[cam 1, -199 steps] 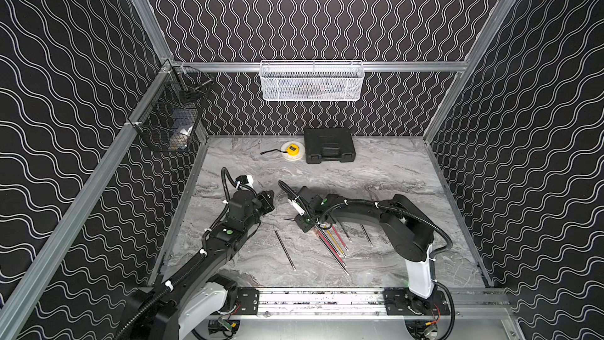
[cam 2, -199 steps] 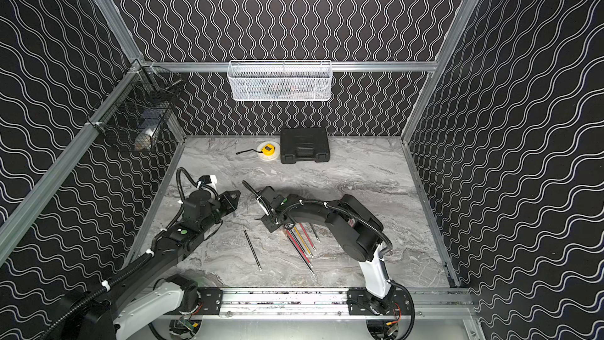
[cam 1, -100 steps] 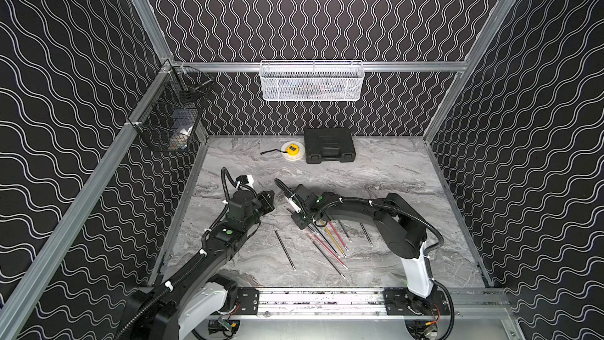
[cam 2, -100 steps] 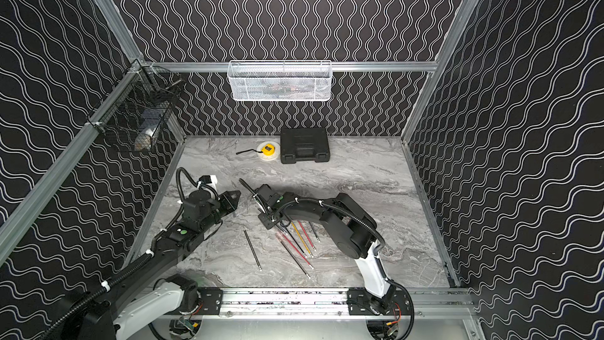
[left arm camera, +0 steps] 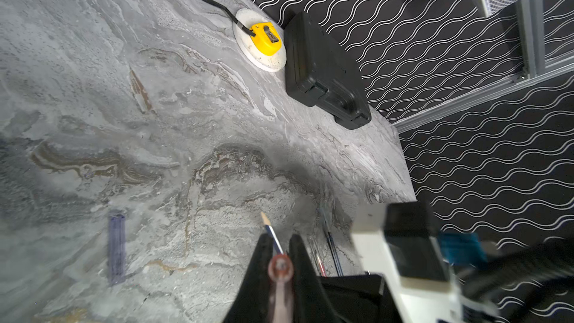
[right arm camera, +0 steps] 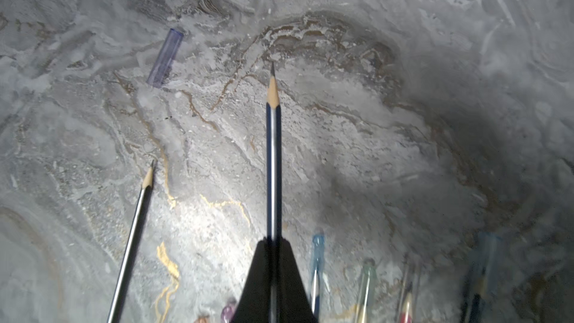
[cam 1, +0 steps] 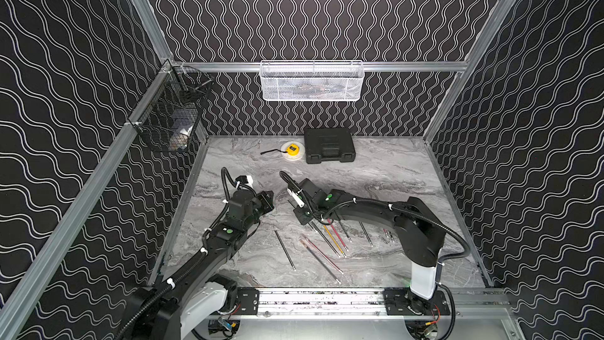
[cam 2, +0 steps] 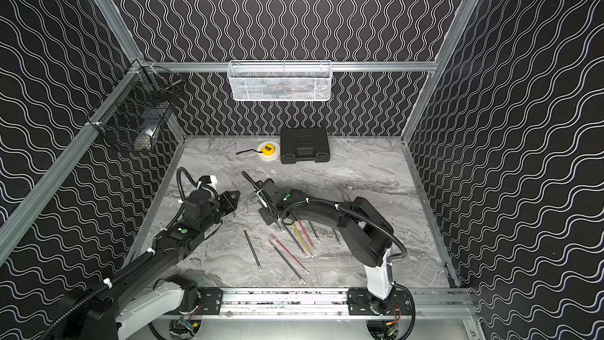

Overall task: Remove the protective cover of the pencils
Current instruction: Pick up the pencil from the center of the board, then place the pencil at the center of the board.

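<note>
Grey-veined marble table (cam 1: 376, 174), listed front to back.

Nearest: pencils (cam 1: 322, 254) fanned flat on the marble between the two arms, closer to the right one; one black pencil (cam 1: 285, 250) apart to the left. Long axes slanted, near ends rightward, far ends tucked under the right wrist. Several far ends still capped, among them a bluish cover (right arm camera: 317, 251) just beside the right jaws.

Next: right gripper (right arm camera: 273, 242), clamped on a dark blue pencil (right arm camera: 273, 150), its bare sharpened point aimed away from the wrist and close to the left jaws.

Alongside: left gripper (left arm camera: 279, 240), pinched on a reddish cover (left arm camera: 281, 267) seen end-on, clear of that bare point.

Nearby: one loose violet-tinted cover (right arm camera: 164, 57) flat on the marble, touching nothing.

Judged: held pencil finished; remaining capped ends right under the right gripper, so right arm nearer, with any pull to run along a pencil's axis toward the left arm.

Farthest: yellow tape measure (cam 1: 292, 150), black case (cam 1: 329, 145) at the far edge, white mesh basket (cam 1: 312, 80) and black wire basket (cam 1: 170, 119) hung above.
</note>
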Action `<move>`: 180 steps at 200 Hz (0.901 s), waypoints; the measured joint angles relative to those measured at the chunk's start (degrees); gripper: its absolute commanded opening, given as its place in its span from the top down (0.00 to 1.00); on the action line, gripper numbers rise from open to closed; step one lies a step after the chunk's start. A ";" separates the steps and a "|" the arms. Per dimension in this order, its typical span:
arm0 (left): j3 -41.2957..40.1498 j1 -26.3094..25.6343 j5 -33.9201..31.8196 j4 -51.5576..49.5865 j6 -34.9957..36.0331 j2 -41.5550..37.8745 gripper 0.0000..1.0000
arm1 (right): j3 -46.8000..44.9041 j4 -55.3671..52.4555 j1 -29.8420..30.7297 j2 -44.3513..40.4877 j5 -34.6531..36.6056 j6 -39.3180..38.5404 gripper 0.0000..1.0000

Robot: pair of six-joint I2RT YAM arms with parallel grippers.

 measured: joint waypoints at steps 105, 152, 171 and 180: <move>0.24 0.09 3.34 4.92 -0.70 7.39 0.91 | -20.09 10.47 16.61 -11.72 5.79 24.44 1.00; 0.02 0.09 3.30 5.51 -1.31 7.72 0.91 | -21.42 13.40 18.23 -8.48 7.15 29.24 1.00; 0.02 0.09 3.28 5.68 -1.31 8.22 0.91 | -21.49 13.92 18.27 -6.84 7.34 30.16 1.00; 0.02 0.09 3.30 5.92 -1.31 8.57 0.91 | -21.44 14.12 18.27 -6.27 7.58 30.56 1.00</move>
